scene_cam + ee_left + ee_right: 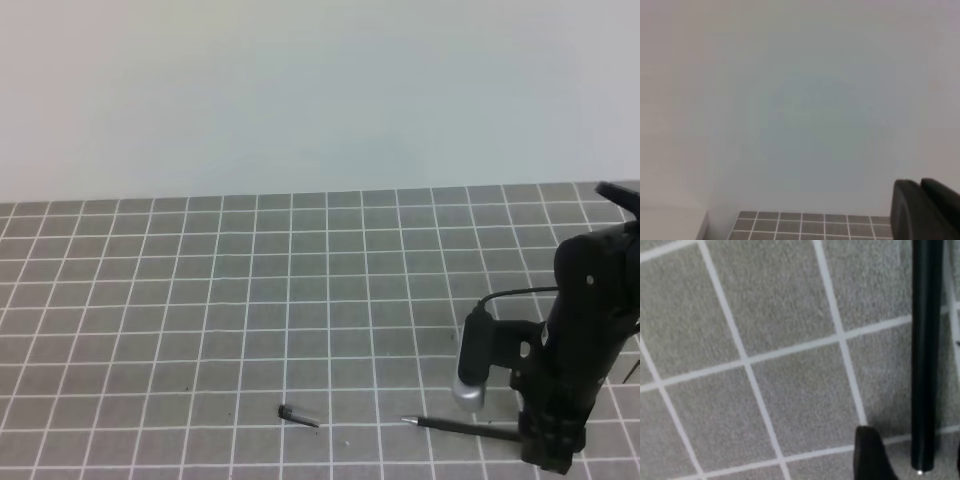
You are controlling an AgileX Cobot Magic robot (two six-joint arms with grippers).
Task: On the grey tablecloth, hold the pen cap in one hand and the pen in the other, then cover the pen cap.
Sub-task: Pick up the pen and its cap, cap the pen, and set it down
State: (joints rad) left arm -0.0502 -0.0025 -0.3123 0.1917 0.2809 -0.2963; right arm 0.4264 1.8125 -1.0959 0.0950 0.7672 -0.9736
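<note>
Lying flat on the grid-lined dark grey tablecloth (200,300) that covers the counter are two things: one thin black stick pen (465,427) with a silver tip, and one short black pen cap (297,415), apart to its left. The right gripper (548,440) sits low over the pen's rear end, jaws apart around it. The left gripper (925,210) hangs raised, jaws together.
</note>
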